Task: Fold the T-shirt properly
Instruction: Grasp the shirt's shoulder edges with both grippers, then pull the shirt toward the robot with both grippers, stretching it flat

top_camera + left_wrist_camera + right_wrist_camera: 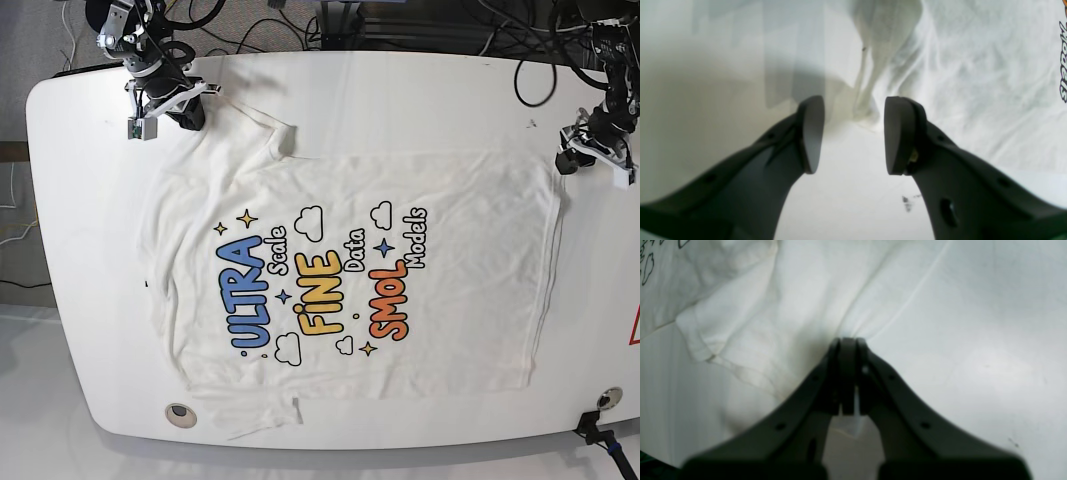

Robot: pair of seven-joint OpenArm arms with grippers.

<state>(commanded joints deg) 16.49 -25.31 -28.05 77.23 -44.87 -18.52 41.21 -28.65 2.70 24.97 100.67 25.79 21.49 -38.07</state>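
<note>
The T-shirt [330, 300] lies spread on the white table [400, 100], print side up, with blue "ULTRA", yellow "FINE" and orange "SMOL". At the far left, my right gripper [192, 118] is at the shirt's sleeve. In the right wrist view my right gripper [848, 341] is shut, with white T-shirt [790, 300] cloth pinched between its fingers and creases running out from the pinch. At the far right, my left gripper [568, 158] hovers by the hem corner. In the left wrist view my left gripper [853, 133] is open, a bunched corner of the T-shirt [867, 113] just ahead of its fingertips.
Cables [300, 25] crowd the table's back edge. A small black mark [531, 124] sits near the left arm. A round hole [179, 411] is at the front left, a black fixture [598, 425] at the front right corner. Dark smudges [907, 203] mark the bare table.
</note>
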